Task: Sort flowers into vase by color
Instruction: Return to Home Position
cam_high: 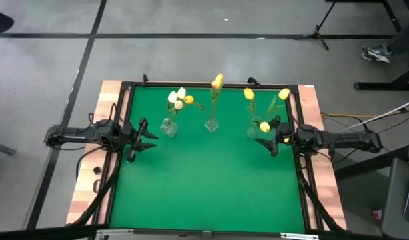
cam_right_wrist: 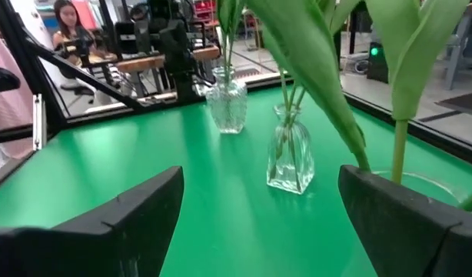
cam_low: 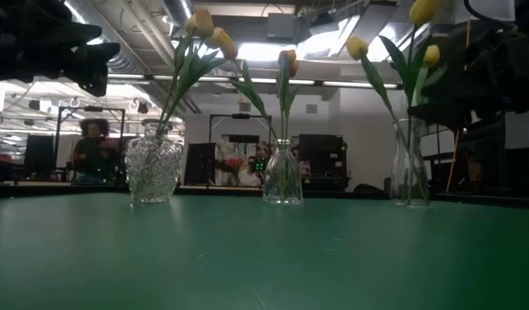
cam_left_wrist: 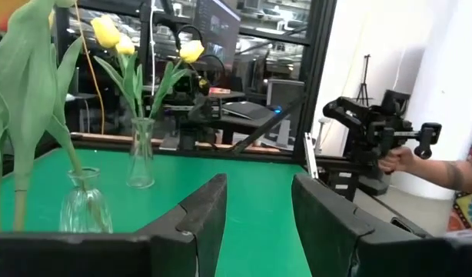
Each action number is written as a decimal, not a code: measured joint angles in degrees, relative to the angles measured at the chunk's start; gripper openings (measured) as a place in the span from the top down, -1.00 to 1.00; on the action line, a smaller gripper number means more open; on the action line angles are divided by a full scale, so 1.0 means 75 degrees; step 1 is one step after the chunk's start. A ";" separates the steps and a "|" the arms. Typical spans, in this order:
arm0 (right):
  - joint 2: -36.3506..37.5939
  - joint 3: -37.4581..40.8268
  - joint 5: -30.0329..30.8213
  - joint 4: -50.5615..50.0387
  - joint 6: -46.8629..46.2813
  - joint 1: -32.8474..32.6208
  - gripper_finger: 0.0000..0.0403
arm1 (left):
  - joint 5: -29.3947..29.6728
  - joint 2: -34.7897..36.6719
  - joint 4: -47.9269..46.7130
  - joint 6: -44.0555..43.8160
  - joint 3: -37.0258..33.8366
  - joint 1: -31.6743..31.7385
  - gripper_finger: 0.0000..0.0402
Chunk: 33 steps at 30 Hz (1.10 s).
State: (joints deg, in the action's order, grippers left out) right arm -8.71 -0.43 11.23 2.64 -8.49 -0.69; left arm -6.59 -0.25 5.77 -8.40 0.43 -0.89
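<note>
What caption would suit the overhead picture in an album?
Tulips stand in the left vase, middle vase and right vase on a green table; left gripper and right gripper open at its sides.

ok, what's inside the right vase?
Three yellow tulips stand in the right vase, heads spread apart. Whether it holds water cannot be told; from above, leaves largely cover its mouth.
</note>
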 joint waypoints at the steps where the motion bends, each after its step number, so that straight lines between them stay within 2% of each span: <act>1: -0.0050 0.0000 0.0019 0.0011 -0.0011 -0.0006 -0.72 | 0.0001 0.0000 -0.0010 0.0001 0.0000 0.0000 0.28; 6: -0.0120 0.0000 0.0026 0.0044 -0.0258 -0.0006 -0.72 | -0.0003 0.0000 -0.0186 0.0000 -0.0001 0.0000 0.28; 14: -0.0105 0.0000 0.0022 0.0049 -0.1821 -0.0006 -0.72 | -0.0006 0.0000 -0.0313 -0.0064 -0.0001 0.0000 0.28; 19: -0.0105 0.0000 0.0014 0.0058 -0.1886 -0.0006 -0.72 | -0.0006 0.0000 -0.0303 -0.0027 -0.0003 0.0000 0.28; 26: -0.0104 -0.0066 -0.0514 0.0202 -0.1888 -0.0006 -0.72 | -0.0006 0.0000 -0.0258 -0.0045 -0.0001 0.0000 0.28; 33: -0.0108 -0.0073 -0.0307 0.0194 -0.1882 -0.0006 -0.72 | -0.0006 0.0000 -0.0257 -0.0056 0.0000 -0.0003 0.28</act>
State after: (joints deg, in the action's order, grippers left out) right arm -9.52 -0.97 8.93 4.09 -22.61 -0.73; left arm -6.63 -0.25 3.84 -8.82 0.42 -0.91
